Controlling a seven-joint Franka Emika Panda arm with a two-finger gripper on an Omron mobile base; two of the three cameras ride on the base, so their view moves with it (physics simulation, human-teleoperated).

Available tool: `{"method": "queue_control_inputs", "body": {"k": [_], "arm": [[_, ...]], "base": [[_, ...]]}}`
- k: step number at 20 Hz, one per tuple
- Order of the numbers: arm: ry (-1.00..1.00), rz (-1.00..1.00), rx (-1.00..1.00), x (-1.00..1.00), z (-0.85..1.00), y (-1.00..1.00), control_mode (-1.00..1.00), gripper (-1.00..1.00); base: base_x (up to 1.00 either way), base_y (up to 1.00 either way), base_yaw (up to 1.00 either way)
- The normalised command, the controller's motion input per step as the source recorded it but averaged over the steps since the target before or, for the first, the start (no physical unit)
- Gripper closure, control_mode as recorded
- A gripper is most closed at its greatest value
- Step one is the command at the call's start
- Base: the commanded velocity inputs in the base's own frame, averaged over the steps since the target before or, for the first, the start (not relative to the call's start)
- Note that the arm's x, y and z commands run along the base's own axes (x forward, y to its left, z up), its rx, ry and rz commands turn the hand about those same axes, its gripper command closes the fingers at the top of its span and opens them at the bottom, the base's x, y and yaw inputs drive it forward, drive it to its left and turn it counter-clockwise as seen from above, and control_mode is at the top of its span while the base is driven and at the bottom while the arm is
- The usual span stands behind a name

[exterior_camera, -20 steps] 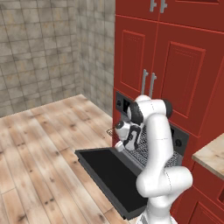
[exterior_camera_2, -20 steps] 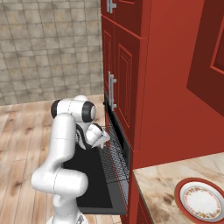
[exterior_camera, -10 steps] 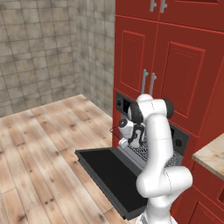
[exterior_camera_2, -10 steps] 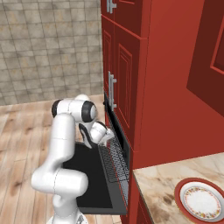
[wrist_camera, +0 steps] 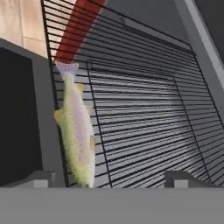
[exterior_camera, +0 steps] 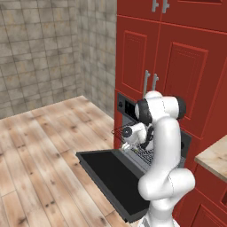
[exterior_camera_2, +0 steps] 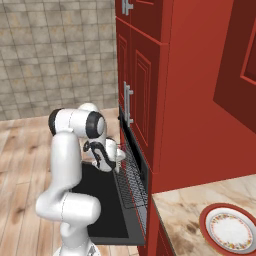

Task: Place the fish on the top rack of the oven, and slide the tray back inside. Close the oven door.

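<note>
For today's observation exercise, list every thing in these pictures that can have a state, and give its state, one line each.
oven door: open, folded down flat.
top rack: pulled out of the oven, over the door.
fish: lying along one edge of the rack.
gripper: open, fingertips apart, above the rack, holding nothing.
red cabinet doors: shut.
plate: on the counter, upright.

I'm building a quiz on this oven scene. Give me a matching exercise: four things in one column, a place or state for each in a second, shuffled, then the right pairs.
Things:
1. fish
2. oven door
3. plate
4. top rack

Places or states:
A. swung down, lying open
B. on the counter to the right of the oven
C. lying along one edge of the wire grid
D. pulled partway out over the door

Pairs: 1-C, 2-A, 3-B, 4-D
</note>
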Motion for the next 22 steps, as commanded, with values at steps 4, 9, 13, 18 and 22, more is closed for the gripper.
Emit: {"method": "queue_control_inputs", "body": {"k": [4,9,13,18,22], "arm": [[-0.05,0.00,0.00,-0.45,0.53,0.22,-1.00,-1.00],[0.00,0.00,-0.02,-0.31,0.68,0.43,-1.00,-1.00],[0.11,-0.02,0.00,-0.04,0.82,0.47,-1.00,-1.00],[0.25,-0.04,0.00,0.03,0.46,0.42,-1.00,-1.00],[0.38,-0.05,0.00,0.35,-0.01,0.29,-1.00,-1.00]], "base": [[0.00,0.00,0.00],[0.00,0.00,0.00],[0.00,0.00,0.00],[0.00,0.00,0.00],[0.00,0.00,0.00]]}}
